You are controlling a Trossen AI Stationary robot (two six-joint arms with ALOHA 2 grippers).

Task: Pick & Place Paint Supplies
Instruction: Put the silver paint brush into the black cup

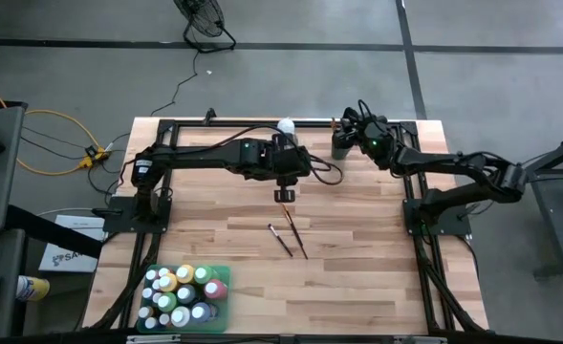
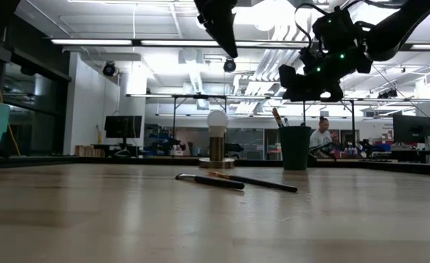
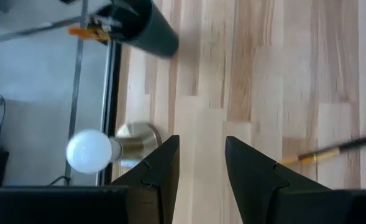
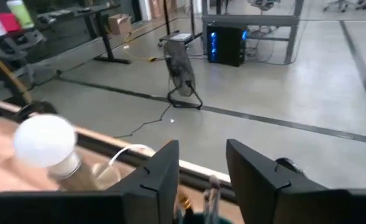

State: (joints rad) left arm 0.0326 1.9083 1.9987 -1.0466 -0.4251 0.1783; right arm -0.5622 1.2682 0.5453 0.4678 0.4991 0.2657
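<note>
Wooden worktop [image 1: 357, 268] with two thin brushes [image 1: 289, 236] lying side by side near its middle, well apart from the green tray [image 1: 222, 315] of paint bottles [image 1: 181, 291] at the near left corner. A dark cup [image 1: 341, 145] stands by the far edge toward the right, with brush handles [image 2: 277, 117] rising from it; the white ball on a metal base [image 1: 286, 128] stands at the middle of that far edge.

Left gripper [image 1: 284, 194] hangs above the worktop between the ball and the loose brushes, fingers [image 3: 161, 168] parted with nothing between them. Right gripper [image 1: 346, 126] hovers directly over the cup, fingers [image 4: 161, 177] likewise parted and empty, brush tips showing just below them.

Handling, as a judgement: the brushes look light, stiff and very slender, so they lie almost flush with the wood and would roll or skid under a glancing touch. A hold across the shaft near mid-length should keep one balanced. The bottles look light, rigid and smooth-walled; packed touching one another, they are best taken by the cap or neck from above.
</note>
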